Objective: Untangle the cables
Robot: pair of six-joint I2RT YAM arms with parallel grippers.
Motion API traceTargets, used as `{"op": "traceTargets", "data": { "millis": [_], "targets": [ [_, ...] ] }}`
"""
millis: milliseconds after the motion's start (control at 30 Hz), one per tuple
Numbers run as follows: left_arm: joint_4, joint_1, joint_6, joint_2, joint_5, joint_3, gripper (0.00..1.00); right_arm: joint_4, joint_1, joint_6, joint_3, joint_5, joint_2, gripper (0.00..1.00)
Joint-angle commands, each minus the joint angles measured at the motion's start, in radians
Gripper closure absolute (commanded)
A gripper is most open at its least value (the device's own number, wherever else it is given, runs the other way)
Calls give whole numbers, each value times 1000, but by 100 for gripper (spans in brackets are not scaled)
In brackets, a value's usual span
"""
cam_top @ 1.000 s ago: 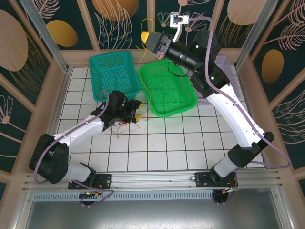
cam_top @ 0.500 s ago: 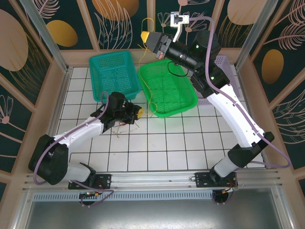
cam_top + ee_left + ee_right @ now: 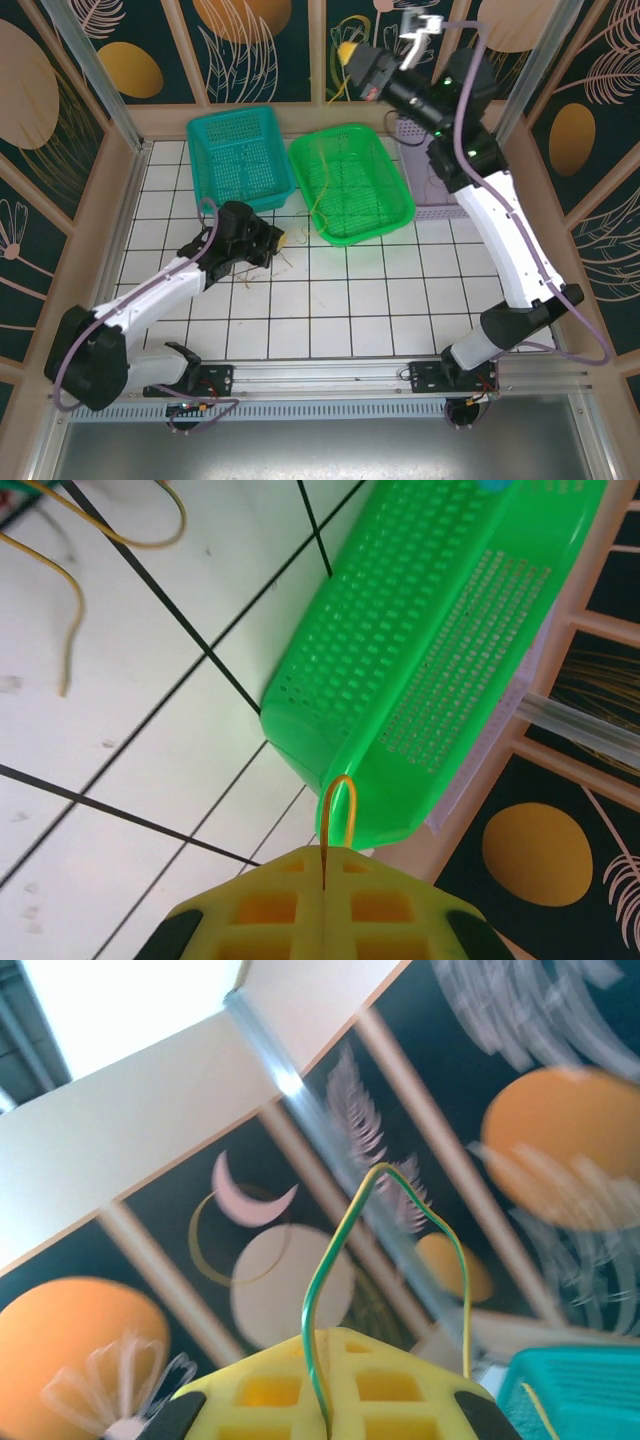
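Top external view puts your left gripper (image 3: 277, 240) low over the tiled table (image 3: 350, 310), just beside the green basket (image 3: 362, 190), with loose cables (image 3: 284, 263) on the tiles under it. On the left wrist camera its jaws pinch a tan-yellow loop (image 3: 338, 798). Your right gripper (image 3: 349, 54) sits high above the back wall, clamped on a green-and-yellow wire (image 3: 386, 1169) arching from its fingers.

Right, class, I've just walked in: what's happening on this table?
Two robot arms are working on thin wires bunched on the table. The right gripper is raised high at the back, jaws shut on a green-yellow wire that trails down toward the green basket. The left gripper sits low beside that basket, jaws shut on a tan wire.
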Motion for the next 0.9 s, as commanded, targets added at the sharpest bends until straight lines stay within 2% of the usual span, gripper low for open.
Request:
{"op": "traceTargets", "data": {
  "millis": [0, 200, 400, 567, 867],
  "targets": [
    [-74, -4, 65, -108, -110, -69, 100, 5, -122, -29, 39, 33, -69, 100],
    [-165, -4, 75, -241, -174, -144, 100, 47, -337, 8, 38, 47, -57, 100],
    [-261, -4, 71, -346, -239, -179, 100, 79, -490, 56, 107, 42, 17, 100],
    [-372, -4, 85, -394, -259, -195, 100, 86, -566, 97, 239, 49, 123, 100],
    [-569, -3, 100, -513, -326, -211, 100, 26, -622, 124, 472, 65, 318, 100]
  ]
}}
